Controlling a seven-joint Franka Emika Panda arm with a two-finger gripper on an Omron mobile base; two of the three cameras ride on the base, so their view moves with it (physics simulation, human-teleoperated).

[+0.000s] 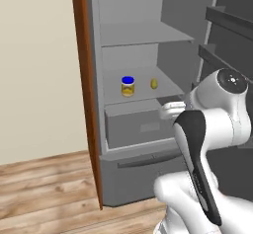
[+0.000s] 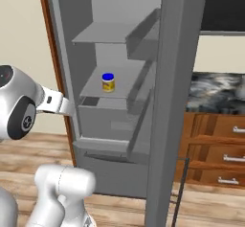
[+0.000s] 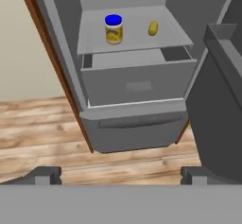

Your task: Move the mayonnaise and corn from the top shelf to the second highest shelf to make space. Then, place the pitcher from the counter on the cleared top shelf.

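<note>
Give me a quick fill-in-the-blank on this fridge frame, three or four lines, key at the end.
1. The mayonnaise jar has a ____ lid.
2. The corn and the jar stand on the same ____.
3. In the hand view the corn lies to the ____ of the jar.
4. The fridge door stands ____.

Missing words: blue; shelf; right; open

Mayonnaise (image 3: 114,28) upright, corn (image 3: 153,28) near beside it — both on grey shelf (image 3: 137,41) above drawer.
</note>
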